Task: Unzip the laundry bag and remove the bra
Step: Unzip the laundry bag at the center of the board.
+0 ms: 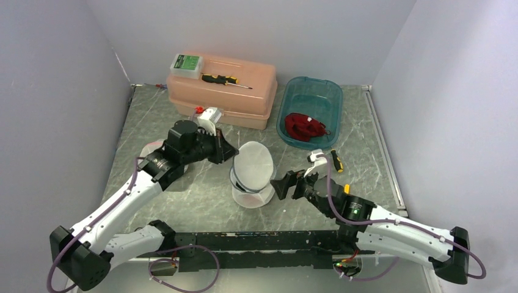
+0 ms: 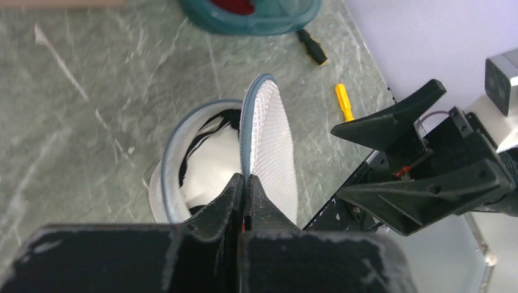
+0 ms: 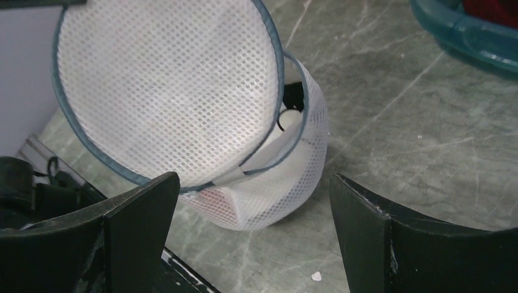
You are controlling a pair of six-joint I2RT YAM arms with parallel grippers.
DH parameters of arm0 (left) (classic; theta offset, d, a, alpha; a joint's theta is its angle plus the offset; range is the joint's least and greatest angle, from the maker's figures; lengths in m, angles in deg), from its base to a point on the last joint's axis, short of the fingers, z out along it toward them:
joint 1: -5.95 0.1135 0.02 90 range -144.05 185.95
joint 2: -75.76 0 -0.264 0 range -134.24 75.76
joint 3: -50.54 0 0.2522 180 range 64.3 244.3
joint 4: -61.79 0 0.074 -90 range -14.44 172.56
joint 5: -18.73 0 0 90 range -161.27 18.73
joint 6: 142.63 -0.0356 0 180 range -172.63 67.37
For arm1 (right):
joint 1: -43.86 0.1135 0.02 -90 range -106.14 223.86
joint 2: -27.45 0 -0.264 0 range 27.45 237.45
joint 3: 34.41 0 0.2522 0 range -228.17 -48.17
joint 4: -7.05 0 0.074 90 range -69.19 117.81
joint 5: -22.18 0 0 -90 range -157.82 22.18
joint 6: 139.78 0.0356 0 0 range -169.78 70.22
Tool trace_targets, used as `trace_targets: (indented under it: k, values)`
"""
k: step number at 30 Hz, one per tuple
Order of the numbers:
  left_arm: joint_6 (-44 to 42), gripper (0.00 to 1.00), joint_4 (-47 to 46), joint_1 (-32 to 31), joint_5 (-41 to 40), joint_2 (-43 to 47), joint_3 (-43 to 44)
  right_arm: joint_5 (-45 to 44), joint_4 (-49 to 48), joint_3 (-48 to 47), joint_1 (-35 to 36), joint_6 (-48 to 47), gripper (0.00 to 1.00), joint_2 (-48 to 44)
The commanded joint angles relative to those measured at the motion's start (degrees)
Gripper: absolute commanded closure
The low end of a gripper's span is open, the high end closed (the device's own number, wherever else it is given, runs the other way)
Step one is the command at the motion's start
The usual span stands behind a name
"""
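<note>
You've got a grey-green marbled worktop [image 1: 366, 122] w/ grey walls on three sides. At the back sits a peach case [image 1: 223, 97]. To its right is a teal basin [image 1: 314, 97] holding a red cloth [image 1: 304, 127].

The laundry bag [image 1: 250, 192], a white mesh cylinder w/ blue-grey trim, stands upright mid-worktop, between both arms. It's unzipped most of the way round. Its round mesh lid [image 1: 253, 165] is tipped up, attached at the near side only.

Your left tool [image 2: 247, 183] is closed, pinching the lid's rim and holding it raised. Your right tool [image 3: 253, 180] is wide open w/ nothing in it. It sits just beside the bag's right side, facing it and not touching.

The bra [image 2: 211, 159] is inside the bag: white fabric w/ black straps shows through the opening in the left wrist view. The right wrist view gives only a dark bit at the gap.

Small stuff:
- A green-labelled pack [image 1: 186, 63] and a black/yellow screwdriver [image 1: 226, 80] lie on top of the case.
- A black-handled driver [image 1: 336, 161] and a yellow bit [image 1: 346, 188] lie on the worktop near the right arm.
</note>
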Motion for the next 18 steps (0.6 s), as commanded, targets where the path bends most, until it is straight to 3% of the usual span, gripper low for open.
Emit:
trace_targets:
  k: [1,9,13,18]
  values:
    - [-10.2,0.97,-0.1,-5.3,-2.8,1.6,5.3,-3.5,2.6,-6.0,-0.2,0.5,0.04,-4.4]
    - [-17.2,0.97,1.1,-15.1,-15.7,-0.1,7.6,-5.8,9.0,-13.7,-0.2,12.2,0.04,-7.2]
    - [-15.7,0.97,-1.0,-16.7,-19.1,-0.3,6.0,-2.9,10.7,-18.0,-0.1,13.5,0.06,-1.3]
    - [-9.0,0.97,0.3,-16.8,-30.3,0.0,4.0,-2.8,8.9,-13.9,-0.1,11.2,0.09,-1.0]
